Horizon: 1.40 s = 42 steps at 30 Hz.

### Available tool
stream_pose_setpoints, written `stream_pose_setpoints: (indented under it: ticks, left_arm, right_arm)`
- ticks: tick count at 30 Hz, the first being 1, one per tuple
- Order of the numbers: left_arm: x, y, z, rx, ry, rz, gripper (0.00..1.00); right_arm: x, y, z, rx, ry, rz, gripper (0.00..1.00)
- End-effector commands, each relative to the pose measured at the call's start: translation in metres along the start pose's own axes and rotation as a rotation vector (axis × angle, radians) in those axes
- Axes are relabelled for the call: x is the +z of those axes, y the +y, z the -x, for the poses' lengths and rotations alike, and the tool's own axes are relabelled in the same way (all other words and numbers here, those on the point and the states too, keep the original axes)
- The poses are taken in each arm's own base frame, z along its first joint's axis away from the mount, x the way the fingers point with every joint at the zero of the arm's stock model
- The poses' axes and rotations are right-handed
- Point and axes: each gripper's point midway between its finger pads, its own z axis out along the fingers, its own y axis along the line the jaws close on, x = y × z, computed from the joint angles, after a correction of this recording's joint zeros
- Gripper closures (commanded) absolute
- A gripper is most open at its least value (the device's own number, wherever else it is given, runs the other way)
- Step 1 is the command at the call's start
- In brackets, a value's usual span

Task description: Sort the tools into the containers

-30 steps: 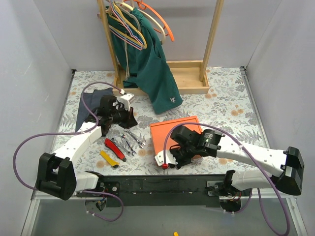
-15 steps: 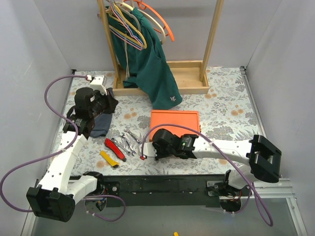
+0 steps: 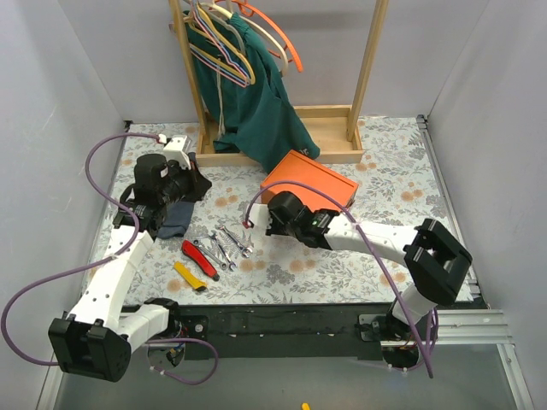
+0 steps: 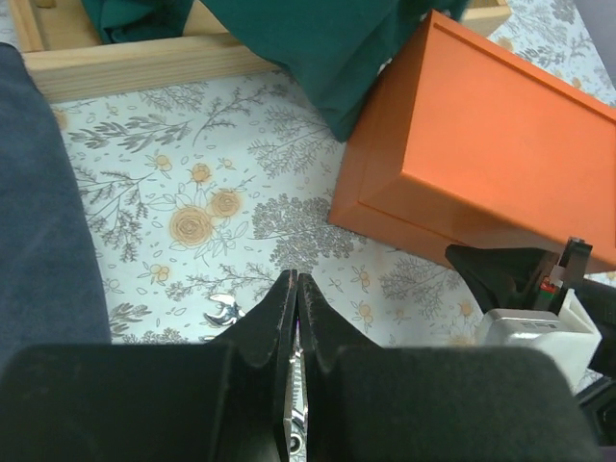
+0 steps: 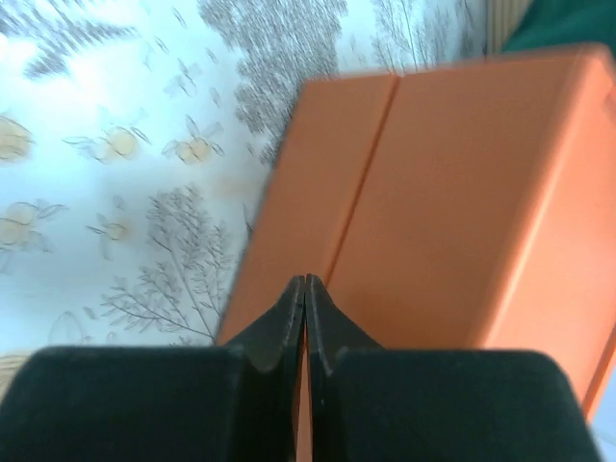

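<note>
The orange box (image 3: pixel 309 179) stands tilted, its far side against the green garment; no clear drawers show. It fills the right half of the right wrist view (image 5: pixel 462 212) and shows in the left wrist view (image 4: pixel 481 154). My right gripper (image 3: pixel 278 205) is shut and empty, with its tips (image 5: pixel 305 281) at the box's near left edge. Red-and-black pliers (image 3: pixel 199 259), a yellow-handled tool (image 3: pixel 190 275) and several silver wrenches (image 3: pixel 229 242) lie on the table. My left gripper (image 3: pixel 201 185) is shut and empty, above the table behind the wrenches (image 4: pixel 296 279). One wrench end (image 4: pixel 223 310) shows beside it.
A wooden clothes rack (image 3: pixel 329 154) with hangers (image 3: pixel 231 38) and a green garment (image 3: pixel 256 111) stands at the back. A dark blue cloth (image 3: pixel 171 220) lies under my left arm. Grey walls close the left, right and back sides.
The orange box has gone from flat at mid-table to tilted and further back, against the garment. My right gripper moved left, then back with it. My left arm swung back-left, away from the wrenches.
</note>
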Motion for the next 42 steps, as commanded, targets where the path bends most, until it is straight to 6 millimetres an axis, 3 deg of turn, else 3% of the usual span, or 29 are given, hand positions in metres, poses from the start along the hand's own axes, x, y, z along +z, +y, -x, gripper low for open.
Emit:
stream_pose_setpoints:
  ticks: [1,2,3,5,6,7,10,11,13,14,15,16,17,18,19,21,26,29,34,42]
  left_arm:
    - [-0.001,-0.023,0.004,0.032,0.003,-0.135,1.00]
    - [0.002,-0.027,0.003,0.038,0.010,-0.167,1.00]
    - [0.003,-0.034,0.005,0.045,0.013,-0.208,1.00]
    - [0.009,-0.050,0.013,0.050,0.021,-0.313,1.00]
    - [0.013,-0.053,0.015,0.040,0.032,-0.338,1.00]
    - [0.025,-0.054,0.019,0.027,0.054,-0.357,1.00]
    - [0.049,-0.064,0.020,-0.003,0.136,-0.421,1.00]
    - [0.056,-0.069,0.018,-0.002,0.159,-0.434,1.00]
    - [0.076,-0.069,0.011,-0.011,0.212,-0.432,1.00]
    - [0.082,-0.076,0.020,0.012,0.206,-0.441,1.00]
    - [0.091,-0.074,0.020,0.020,0.216,-0.421,1.00]
    - [0.106,-0.069,0.007,0.005,0.269,-0.402,1.00]
    - [0.112,-0.077,0.019,0.029,0.254,-0.402,1.00]
    - [0.121,-0.075,0.017,0.032,0.267,-0.381,1.00]
    - [0.134,-0.076,0.004,0.021,0.319,-0.375,1.00]
    - [0.145,-0.081,0.012,0.028,0.317,-0.363,1.00]
    - [0.169,-0.086,-0.016,0.057,0.381,-0.322,1.00]
    - [0.177,-0.082,-0.029,0.053,0.411,-0.290,1.00]
    - [0.182,-0.073,-0.043,0.061,0.443,-0.261,1.00]
    - [0.184,-0.085,-0.057,0.072,0.472,-0.287,1.00]
  right_arm:
    - [-0.034,0.015,0.056,0.089,-0.170,0.248,0.84]
    - [-0.057,0.019,0.079,0.112,-0.266,0.335,0.76]
    - [-0.071,0.024,0.083,0.177,-0.277,0.380,0.61]
    - [-0.101,0.019,0.083,0.241,-0.292,0.395,0.48]
    - [-0.108,0.015,0.080,0.293,-0.276,0.386,0.38]
    - [-0.113,0.011,0.075,0.315,-0.263,0.370,0.34]
    - [-0.121,-0.027,0.036,0.475,-0.177,0.228,0.23]
    - [-0.121,-0.059,0.009,0.564,-0.128,0.120,0.22]
    - [-0.123,-0.085,-0.018,0.723,-0.079,0.027,0.20]
    - [-0.123,-0.105,-0.049,0.809,-0.025,-0.044,0.20]
    - [-0.124,-0.112,-0.060,0.863,-0.008,-0.071,0.19]
    - [-0.123,-0.115,-0.074,0.912,0.012,-0.089,0.19]
    - [-0.125,-0.122,-0.091,1.004,0.025,-0.114,0.19]
    - [-0.124,-0.124,-0.098,1.045,0.025,-0.120,0.19]
    - [-0.123,-0.124,-0.114,1.098,0.048,-0.134,0.19]
    - [-0.122,-0.123,-0.121,1.183,0.047,-0.131,0.20]
    - [-0.119,-0.115,-0.155,1.320,0.133,-0.168,0.21]
    - [-0.117,-0.110,-0.163,1.369,0.151,-0.160,0.23]
    - [-0.106,-0.082,-0.165,1.423,0.179,-0.059,0.23]
    - [-0.092,-0.058,-0.171,1.464,0.206,-0.008,0.25]
